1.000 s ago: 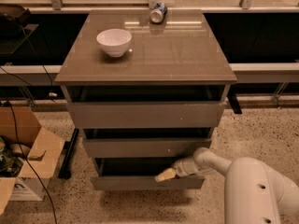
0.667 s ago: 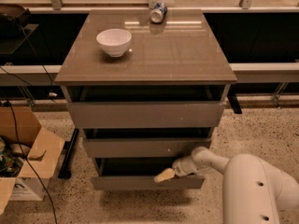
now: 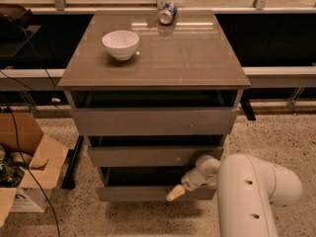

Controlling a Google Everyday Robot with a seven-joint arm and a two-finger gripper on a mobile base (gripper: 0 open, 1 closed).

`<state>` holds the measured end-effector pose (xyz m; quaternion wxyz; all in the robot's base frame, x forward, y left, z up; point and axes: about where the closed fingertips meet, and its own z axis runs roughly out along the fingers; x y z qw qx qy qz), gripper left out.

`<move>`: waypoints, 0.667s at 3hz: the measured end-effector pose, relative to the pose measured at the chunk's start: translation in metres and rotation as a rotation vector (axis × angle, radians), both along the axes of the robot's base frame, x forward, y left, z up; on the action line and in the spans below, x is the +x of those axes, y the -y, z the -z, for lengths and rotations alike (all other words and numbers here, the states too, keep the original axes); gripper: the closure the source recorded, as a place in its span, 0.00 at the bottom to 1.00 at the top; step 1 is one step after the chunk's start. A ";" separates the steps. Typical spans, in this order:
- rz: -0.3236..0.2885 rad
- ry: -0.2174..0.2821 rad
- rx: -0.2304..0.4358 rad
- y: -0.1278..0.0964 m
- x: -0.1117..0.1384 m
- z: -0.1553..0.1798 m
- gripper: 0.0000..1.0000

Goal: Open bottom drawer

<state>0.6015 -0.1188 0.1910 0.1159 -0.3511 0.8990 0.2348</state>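
The bottom drawer (image 3: 133,193) is the lowest, slimmest grey-brown front of the cabinet, and it stands pulled out a little, with a dark gap above it. My gripper (image 3: 174,194) is at the right part of that front, at its top edge, with a cream fingertip (image 3: 172,195) pointing down-left over the front. The white arm (image 3: 252,191) fills the lower right.
The middle drawer (image 3: 153,156) and top drawer (image 3: 153,120) sit above. A white bowl (image 3: 120,44) and a tipped can (image 3: 167,13) rest on the cabinet top (image 3: 187,53). An open cardboard box (image 3: 29,167) and cables lie on the floor at left.
The arm has shifted slightly and looms larger at the lower right; the gripper stays at the bottom drawer's front, and the drawer's opening looks much the same.
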 end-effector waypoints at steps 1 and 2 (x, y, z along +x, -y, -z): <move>-0.051 -0.030 -0.041 0.005 -0.022 0.007 0.37; -0.059 -0.043 -0.047 0.007 -0.035 0.008 0.61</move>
